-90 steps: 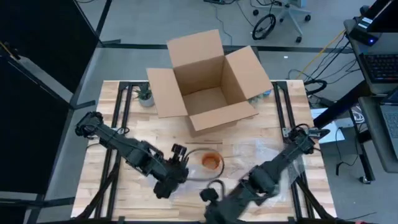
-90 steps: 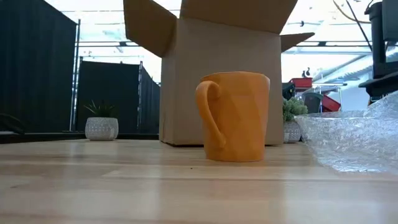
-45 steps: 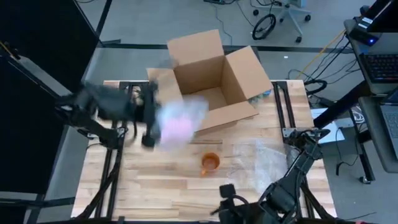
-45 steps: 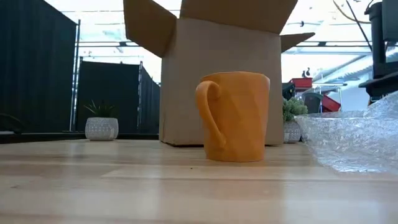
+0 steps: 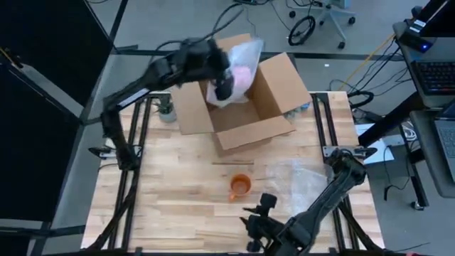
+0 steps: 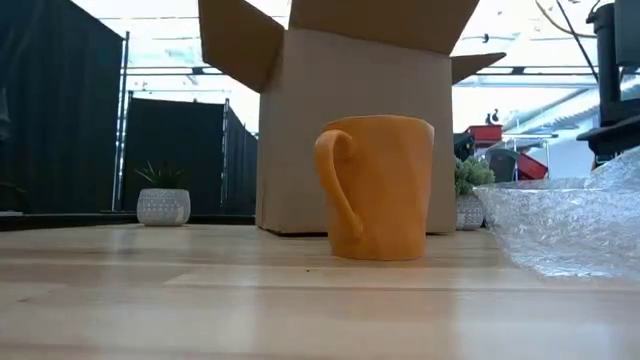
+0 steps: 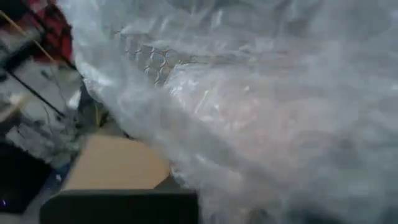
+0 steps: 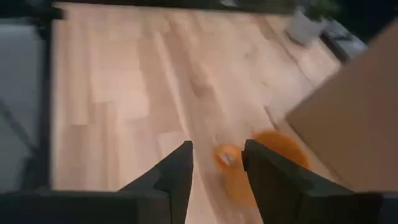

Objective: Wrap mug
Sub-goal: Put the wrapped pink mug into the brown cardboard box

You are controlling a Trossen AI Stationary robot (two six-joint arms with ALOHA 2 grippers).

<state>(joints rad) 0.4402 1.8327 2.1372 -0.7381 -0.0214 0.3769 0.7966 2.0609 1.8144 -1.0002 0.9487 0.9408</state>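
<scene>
We saw the left pincer clamped on a crinkled, translucent bubble-wrap bundle, pinkish inside, above the open cardboard box. The right pincer, fingers apart and empty, hung low over the wooden tabletop near its front edge. The faceted orange mug stood upright, bare, beside loose bubble wrap

We see two dark, nearly black arms, the left arm and the right arm, each built of slim tube-like links joined by thicker rounded joints. The right gripper ends in two flat, matte black fingers with squared tips and slanted inner edges. On the right arm a blocky black wrist carries small knobs sticking out.
</scene>
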